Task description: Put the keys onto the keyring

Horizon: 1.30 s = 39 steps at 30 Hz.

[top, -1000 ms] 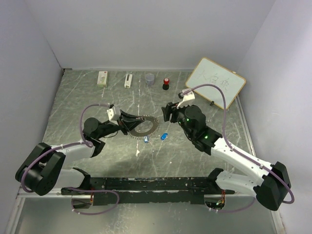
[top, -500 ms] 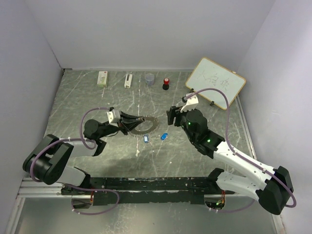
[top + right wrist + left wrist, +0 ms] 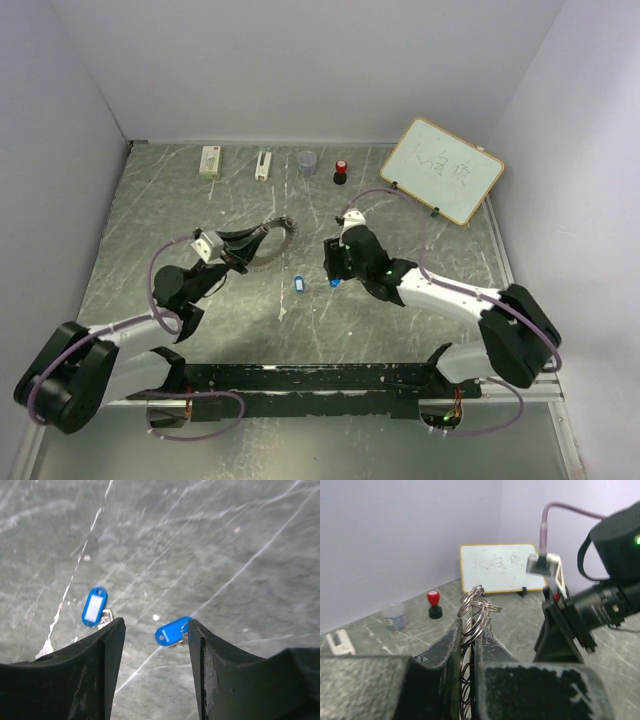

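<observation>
The left tool [image 3: 470, 642] is clamped on the ring [image 3: 476, 609] and holds it edge-up off the counter [image 3: 150, 200], its small loops fanned out above the jaws. The right tool [image 3: 155, 626] stands open and empty, low over the keys. The blue key [image 3: 171, 630] lies on the counter below its open fingers, and the white-faced key [image 3: 94, 606] lies off to one side. The height is the main hazard: closing now would shut on air rather than pinch the blue key, since the fingers are still above it. Too low and the fingertips could scrape; too high and they shut on air. A sweep could knock the white-faced key away. The arms are near each other, so a careless lift risks striking the ring and twisting it in its grip.
</observation>
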### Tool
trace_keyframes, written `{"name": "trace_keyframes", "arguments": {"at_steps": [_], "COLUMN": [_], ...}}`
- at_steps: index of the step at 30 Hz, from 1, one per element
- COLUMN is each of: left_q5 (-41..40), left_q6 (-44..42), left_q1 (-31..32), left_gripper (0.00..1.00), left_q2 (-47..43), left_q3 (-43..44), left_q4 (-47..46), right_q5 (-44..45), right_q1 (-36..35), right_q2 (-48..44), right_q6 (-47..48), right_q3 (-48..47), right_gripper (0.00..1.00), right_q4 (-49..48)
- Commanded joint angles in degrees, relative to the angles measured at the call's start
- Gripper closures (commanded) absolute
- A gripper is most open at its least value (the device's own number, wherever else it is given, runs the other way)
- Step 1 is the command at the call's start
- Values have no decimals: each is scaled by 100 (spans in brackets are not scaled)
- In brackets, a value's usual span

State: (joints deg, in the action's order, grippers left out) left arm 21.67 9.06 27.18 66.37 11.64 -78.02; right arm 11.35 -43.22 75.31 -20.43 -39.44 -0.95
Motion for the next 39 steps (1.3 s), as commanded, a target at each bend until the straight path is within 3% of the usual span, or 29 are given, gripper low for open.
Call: {"name": "trace_keyframes", "arguments": {"at_steps": [1, 8, 15, 39], "left_q5": [-886, -1079, -844, -638], "left_q6": [-231, -271, -230, -229], "left_q1": [-46, -81, -99, -136], "left_gripper": [93, 93, 93, 93], "left_q2": [-598, -1008, -885, -898], "left_q3": [-136, -338, -428, -478], "left_q4": [498, 760, 402, 311], "right_q5": [-637, -1016, -984, -256], "right_q1": [-174, -399, -574, -949], "right_q2": [541, 1099, 1230, 1569], "right_q6": [-590, -2208, -3280, -4124], "right_q3": [-344, -310, 48, 242], "right_gripper": [47, 48, 52, 57], "right_q4": [-12, -536, -1257, -1109]}}
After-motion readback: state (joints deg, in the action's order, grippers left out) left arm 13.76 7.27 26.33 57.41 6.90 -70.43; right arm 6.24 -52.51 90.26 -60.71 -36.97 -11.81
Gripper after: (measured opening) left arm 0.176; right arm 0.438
